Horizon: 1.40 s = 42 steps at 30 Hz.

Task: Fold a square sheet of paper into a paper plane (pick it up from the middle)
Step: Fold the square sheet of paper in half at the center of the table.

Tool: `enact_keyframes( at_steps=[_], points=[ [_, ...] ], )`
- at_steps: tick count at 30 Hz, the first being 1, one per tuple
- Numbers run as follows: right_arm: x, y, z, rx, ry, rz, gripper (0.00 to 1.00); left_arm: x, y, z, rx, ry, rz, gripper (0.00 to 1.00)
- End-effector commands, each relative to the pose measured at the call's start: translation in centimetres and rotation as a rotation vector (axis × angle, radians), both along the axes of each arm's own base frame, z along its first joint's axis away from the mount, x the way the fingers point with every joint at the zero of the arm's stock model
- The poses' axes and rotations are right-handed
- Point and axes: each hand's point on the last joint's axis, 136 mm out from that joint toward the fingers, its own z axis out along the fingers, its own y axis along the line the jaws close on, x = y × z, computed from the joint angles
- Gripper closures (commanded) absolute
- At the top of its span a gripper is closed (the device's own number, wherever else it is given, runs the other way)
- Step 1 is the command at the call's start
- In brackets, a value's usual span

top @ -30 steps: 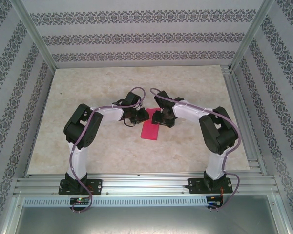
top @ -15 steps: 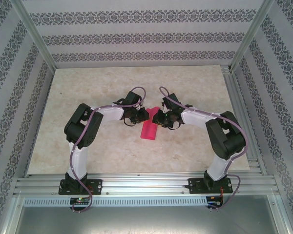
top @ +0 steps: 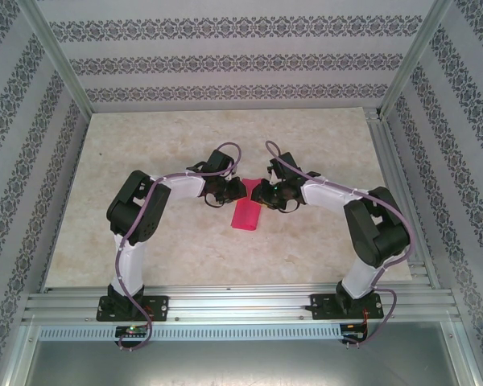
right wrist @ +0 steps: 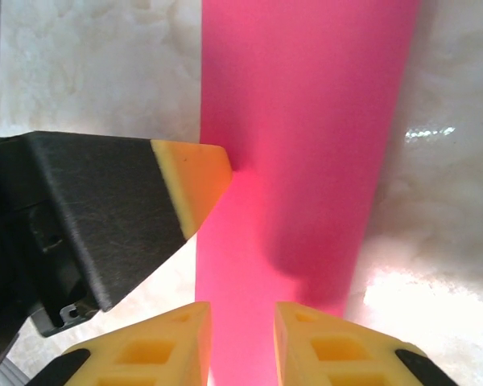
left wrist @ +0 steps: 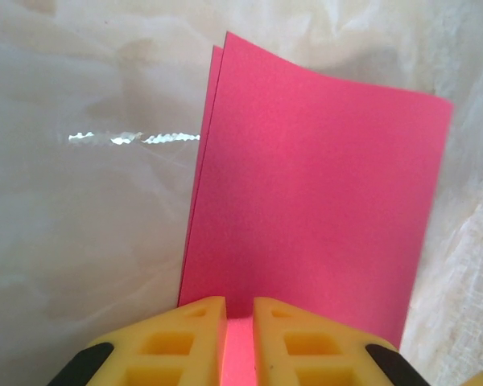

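The square sheet of paper [top: 246, 214] is magenta pink and folded into a narrower double-layered strip; both layers' edges show in the left wrist view. It reaches past the two grippers toward the near side of the table. My left gripper [top: 235, 191] is shut on the paper's [left wrist: 322, 185] left edge, with pink filling the thin slit between its yellow fingers [left wrist: 195, 330]. My right gripper [top: 259, 193] faces it from the right. Its jaws [right wrist: 241, 314] stand a finger-width apart over the paper [right wrist: 306, 121], open, and the left gripper's fingertip [right wrist: 195, 173] touches the strip's edge.
The beige marbled tabletop [top: 145, 153] lies bare around the arms. Patterned walls and aluminium rails [top: 402, 201] enclose it on the left, back and right. Both arm bases stand on the front rail [top: 241, 304].
The right arm has swung its elbow out to the right, and its gripper has turned to face the paper with narrower jaws. The left gripper has kept its hold.
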Motion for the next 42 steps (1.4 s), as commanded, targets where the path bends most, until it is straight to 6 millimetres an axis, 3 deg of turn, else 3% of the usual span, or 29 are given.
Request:
enact_keyframes(
  at_steps=[1,6,16,25,32,36,42],
  points=[
    [0.4,0.1,1.5,0.012,-0.06,-0.008,0.72,-1.1,0.0,-1.7,0.052,0.035,-0.031,0.81],
    [1.2,1.3,2.4,0.066,-0.079,-0.004,0.72,-1.0,-0.1,-1.7,0.051,0.034,-0.034,0.81],
    [1.1,1.6,-1.0,0.077,-0.003,-0.024,0.75,-1.1,-0.1,-1.7,0.053,0.037,-0.04,0.81],
    [-0.1,-0.2,-4.6,-0.013,0.067,-0.028,0.77,-1.0,0.0,-1.8,0.059,0.033,-0.038,0.81],
    [-0.1,-0.3,-5.6,-0.019,0.082,-0.033,0.76,-1.2,-0.1,-2.1,0.062,0.039,-0.044,0.81],
    [0.1,-0.3,-4.6,-0.013,0.06,-0.035,0.74,-1.0,-0.1,-2.0,0.061,0.035,-0.044,0.81],
    [1.5,0.1,-1.0,0.066,-0.018,-0.038,0.73,-1.0,-0.1,-1.6,0.062,0.028,-0.048,0.81]
  ],
)
